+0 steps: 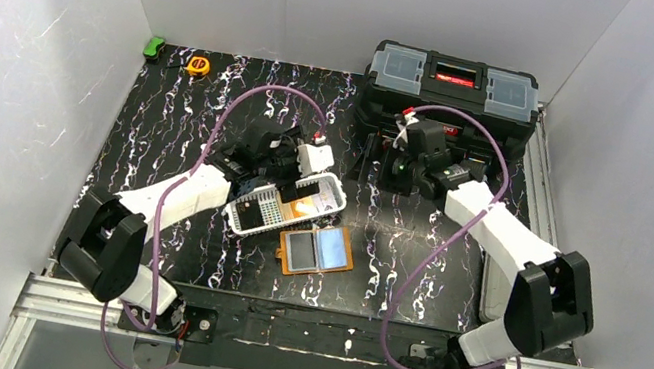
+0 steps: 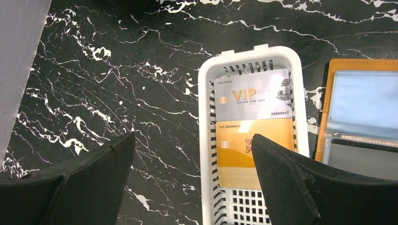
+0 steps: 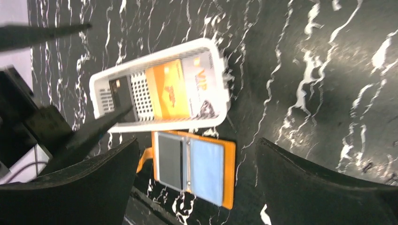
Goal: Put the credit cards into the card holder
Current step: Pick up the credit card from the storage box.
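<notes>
White-and-black arms [image 1: 184, 195], purple cables [image 1: 274, 88]

walls [image 1: 23, 40]: plain white panels | table [image 1: 161, 125]: black, white-veined marble look | near edge: aluminium rail [image 1: 68, 306]

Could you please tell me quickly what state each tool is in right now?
Left tool: open, holding nothing, by the white basket.
Right tool: open, holding nothing.

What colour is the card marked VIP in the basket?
VIP card: silver, gold lettering; best in left wrist view.
</notes>
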`<state>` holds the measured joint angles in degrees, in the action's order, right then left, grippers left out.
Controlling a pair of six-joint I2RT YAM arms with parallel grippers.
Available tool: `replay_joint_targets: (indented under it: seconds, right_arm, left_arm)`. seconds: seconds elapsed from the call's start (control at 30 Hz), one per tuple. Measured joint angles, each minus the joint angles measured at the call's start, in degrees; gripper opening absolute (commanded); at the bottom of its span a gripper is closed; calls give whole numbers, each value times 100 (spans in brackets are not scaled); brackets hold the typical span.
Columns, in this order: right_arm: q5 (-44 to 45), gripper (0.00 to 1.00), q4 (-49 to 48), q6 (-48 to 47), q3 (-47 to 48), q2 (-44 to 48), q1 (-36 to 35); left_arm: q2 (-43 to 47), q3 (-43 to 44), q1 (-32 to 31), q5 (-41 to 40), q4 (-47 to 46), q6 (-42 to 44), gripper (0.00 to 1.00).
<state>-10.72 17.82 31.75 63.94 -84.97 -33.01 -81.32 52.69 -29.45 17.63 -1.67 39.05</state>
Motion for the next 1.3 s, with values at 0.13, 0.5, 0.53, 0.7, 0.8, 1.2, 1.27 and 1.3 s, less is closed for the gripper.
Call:
replay_joint_targets:
  seconds: [0.13, 0.5, 0.53, 0.7, 0.8, 1.2, 1.27, 1.3]
  right_arm:
    - [-98, 64, -15, 20, 323, -387, 247]
    - [232, 44, 348, 103, 516, -732, 109]
    - [293, 44, 348, 103, 514, -730, 101]
    - [501, 44, 308, 101, 256, -549, 74]
    - [562, 45, 308, 98, 144, -487, 74]
    - [586, 45, 304, 55, 59, -431, 72]
    - [584, 45, 304, 44, 59, -431, 72]
    - [584, 45, 304, 39, 61, -431, 72]
  left_arm:
    - [0, -291, 0, 42, -437, 133, 86]
    - [-815, -317, -2, 125, -1344, 411, 82]
    - [-925, -302, -2, 144, -1353, 461, 82]
    - [-1355, -269, -26, 295, -1370, 835, 82]
    - [-1456, -269, -39, 358, -1373, 1119, 81]
    - [-1432, -452, -33, 376, -1335, 1912, 80]
    - [-1368, -525, -28, 369, -1335, 1958, 80]
    - [-1322, -564, -22, 358, -1325, 1980, 79]
